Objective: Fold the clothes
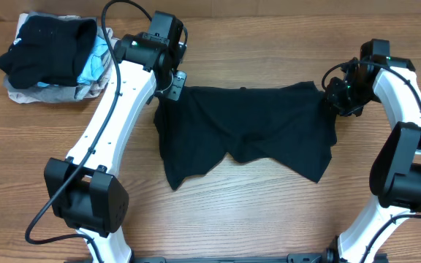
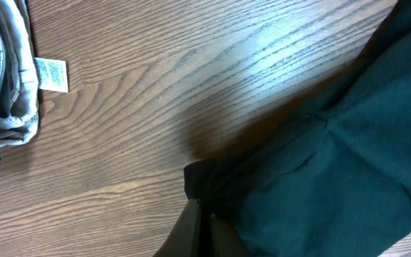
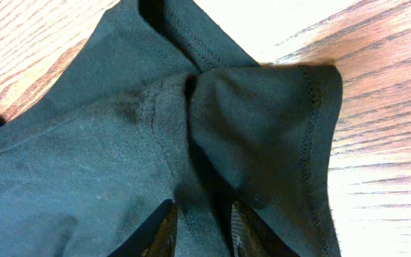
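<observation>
The black shirt (image 1: 247, 131) hangs and lies stretched between my two grippers across the middle of the wooden table. My left gripper (image 1: 172, 86) is shut on the shirt's left upper corner; the left wrist view shows the fingers (image 2: 204, 212) pinched together on the fabric (image 2: 334, 178). My right gripper (image 1: 336, 95) is closing on the right upper corner near a sleeve hem; in the right wrist view the fingers (image 3: 204, 223) are around a fold of the cloth (image 3: 84, 164). The shirt's lower edge is uneven and wrinkled.
A pile of folded clothes (image 1: 50, 55) sits at the far left corner: black on top, light-blue (image 1: 92, 67) and beige (image 1: 28, 93) beneath. Its beige edge with a white tag (image 2: 51, 74) shows in the left wrist view.
</observation>
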You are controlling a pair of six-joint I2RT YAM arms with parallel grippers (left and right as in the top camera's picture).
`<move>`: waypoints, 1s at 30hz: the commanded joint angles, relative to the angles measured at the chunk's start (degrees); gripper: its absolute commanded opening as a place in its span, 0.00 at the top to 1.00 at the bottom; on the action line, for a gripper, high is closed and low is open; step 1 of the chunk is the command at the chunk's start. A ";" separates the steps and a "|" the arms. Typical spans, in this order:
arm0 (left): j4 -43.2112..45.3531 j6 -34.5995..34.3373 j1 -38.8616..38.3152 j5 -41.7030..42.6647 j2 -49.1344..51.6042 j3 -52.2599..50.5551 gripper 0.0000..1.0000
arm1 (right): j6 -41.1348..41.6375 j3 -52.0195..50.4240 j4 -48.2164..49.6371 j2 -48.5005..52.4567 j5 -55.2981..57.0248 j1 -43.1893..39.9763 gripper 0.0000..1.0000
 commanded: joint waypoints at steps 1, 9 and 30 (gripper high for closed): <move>0.07 1.11 0.26 -0.52 0.11 0.74 0.96 | -0.31 -0.33 0.31 0.15 -0.20 0.59 0.87; 0.96 1.11 0.28 -2.47 -0.20 1.07 0.96 | -0.13 4.20 1.68 0.00 -2.03 0.09 0.96; -24.04 0.13 0.28 -11.93 -1.14 57.29 0.96 | -1.88 61.64 -37.09 -13.70 -1.81 -13.53 0.96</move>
